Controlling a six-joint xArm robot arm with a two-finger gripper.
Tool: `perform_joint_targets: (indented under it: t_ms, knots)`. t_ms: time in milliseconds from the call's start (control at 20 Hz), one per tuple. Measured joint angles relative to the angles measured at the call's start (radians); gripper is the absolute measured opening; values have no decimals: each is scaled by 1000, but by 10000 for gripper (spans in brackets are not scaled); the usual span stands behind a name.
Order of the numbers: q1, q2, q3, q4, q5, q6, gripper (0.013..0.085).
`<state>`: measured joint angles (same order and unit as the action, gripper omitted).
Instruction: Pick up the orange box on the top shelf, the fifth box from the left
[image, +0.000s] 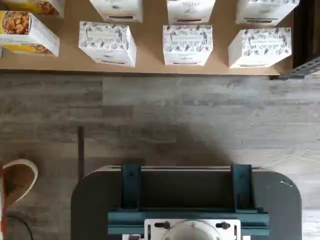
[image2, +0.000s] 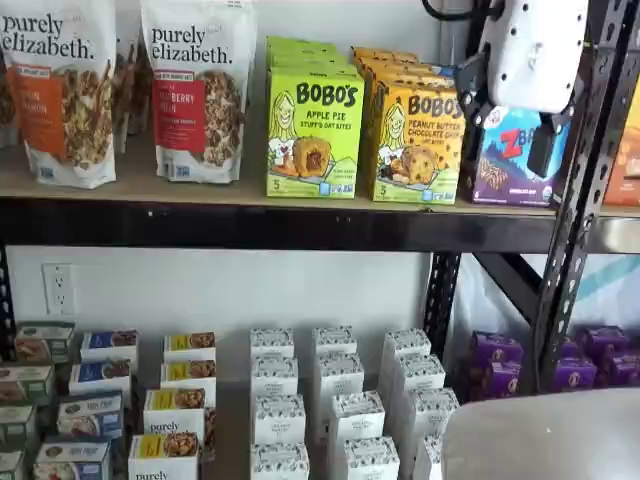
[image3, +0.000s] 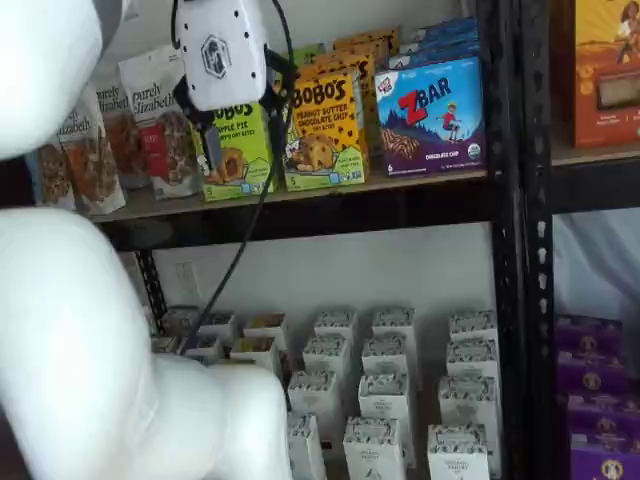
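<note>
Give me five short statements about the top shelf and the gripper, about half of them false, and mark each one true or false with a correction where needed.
1. The orange box stands upright on the top shelf. True.
2. The gripper is closed on the orange box. False: it hangs in front of the shelf with no box in it; it is fully open.
3. A lime-green Apple Pie carton stands right beside the orange box. True.
4. The blue ZBar carton lies flat on the lower level. False: it stands on the top shelf.
5. White patterned cartons fill the lower level. True.
</note>
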<state>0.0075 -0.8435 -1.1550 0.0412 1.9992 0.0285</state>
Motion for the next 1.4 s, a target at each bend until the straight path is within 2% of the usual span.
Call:
perform_joint_targets:
  t_ms: [150,650,900,1050,1400]
  knots:
    - [43,-20,18,-49,-35,22,850]
    - [78,-14,26,-75,-68,50,850]
    - [63,31,7,-46,-114,47,850]
    - [66,80,-17,-47,-155,50,850]
    - [21,208,-93,1,-244,16,850]
